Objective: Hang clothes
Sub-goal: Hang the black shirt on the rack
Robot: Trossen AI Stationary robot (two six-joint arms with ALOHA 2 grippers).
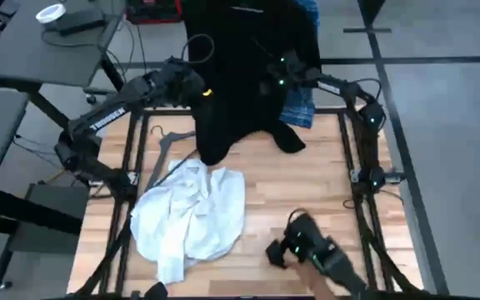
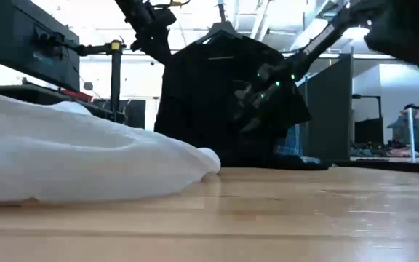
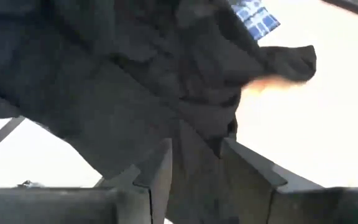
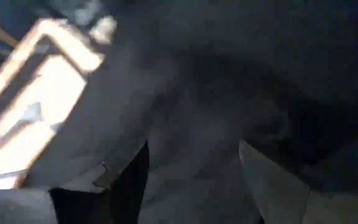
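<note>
Black top (image 1: 240, 75) hanging at the desk's (image 1: 307, 192) far edge, left gripper (image 1: 200, 90) and right gripper (image 1: 277, 81) both at it, jaws spread around cloth, white top (image 1: 190, 212) heaped nearer, plaid shirt (image 1: 300, 107) behind.

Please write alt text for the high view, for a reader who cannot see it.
Both arms reach into a black top held up at the table's far edge, left gripper and right gripper against it. A white top lies crumpled on the wooden table.

white top (image 1: 192, 217) on table (image 1: 307, 187), black top (image 1: 240, 75) behind
</note>
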